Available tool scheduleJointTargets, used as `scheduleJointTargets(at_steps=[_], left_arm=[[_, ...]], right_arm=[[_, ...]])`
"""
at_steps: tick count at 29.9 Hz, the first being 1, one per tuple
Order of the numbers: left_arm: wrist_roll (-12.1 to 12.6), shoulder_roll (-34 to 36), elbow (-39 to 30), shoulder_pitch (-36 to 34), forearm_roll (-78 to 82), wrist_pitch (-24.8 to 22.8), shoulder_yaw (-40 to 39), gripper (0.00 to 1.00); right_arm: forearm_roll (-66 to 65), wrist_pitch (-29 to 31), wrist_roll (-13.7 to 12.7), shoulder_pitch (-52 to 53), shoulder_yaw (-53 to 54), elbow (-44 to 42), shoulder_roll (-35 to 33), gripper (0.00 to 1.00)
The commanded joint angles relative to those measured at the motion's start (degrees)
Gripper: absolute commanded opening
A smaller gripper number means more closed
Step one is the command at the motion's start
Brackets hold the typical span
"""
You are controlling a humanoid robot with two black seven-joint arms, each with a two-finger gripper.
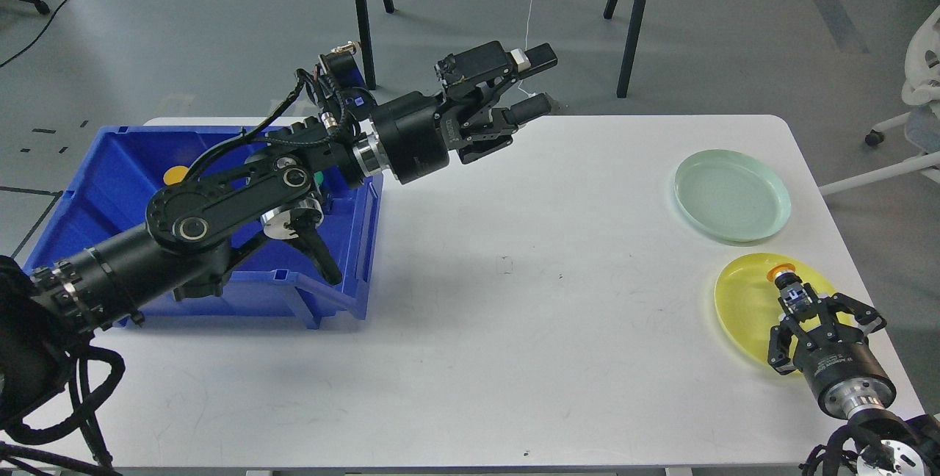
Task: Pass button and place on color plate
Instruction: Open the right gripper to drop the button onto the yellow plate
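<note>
My right gripper (800,303) is opening around a push button (787,283) with an orange-yellow cap and a dark body. The button is tilted over the yellow plate (745,307) at the table's right front, low above it; I cannot tell whether they touch. A pale green plate (733,195) lies just behind the yellow one, with nothing in it. My left gripper (534,81) is open and empty, raised above the table's back edge, reaching out from over the blue bin (95,189).
The blue bin stands at the table's left and holds a yellow button (175,173) and a green one (319,179), mostly hidden by my left arm. Black stand legs (631,28) rise behind the white table (529,278).
</note>
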Motion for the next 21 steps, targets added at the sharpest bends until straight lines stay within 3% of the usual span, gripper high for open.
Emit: scheduleJointTargets(at_steps=[1,10,14,16,21], left_arm=[[0.0,0.0,0.0,0.0,-0.1,0.1,0.0,0.81],[0.0,-0.5,0.2,0.1,-0.8,0.4,0.0,0.81],[0.0,0.7,0.3,-0.6,-0.9,5.6,-0.4,0.81],[0.0,4.0,0.2,-0.6,-0.9,7.7,-3.0,0.81],[0.0,14.6,-0.4,1.5,-0.9,7.2,-5.2,0.82]], right_arm=[[0.2,0.1,0.2,-0.4,0.3,0.2,0.4,0.72],[0.5,3.3,0.6,-1.7,2.6,7.3,0.6,0.93],[0.5,9.0,0.1,0.1,5.0,10.4,1.0,0.97],[0.4,11.0,0.0,4.4,4.9,11.4,1.0,0.99],[0.0,11.8,-0.1,16.9,3.9,10.7,1.1,0.99]])
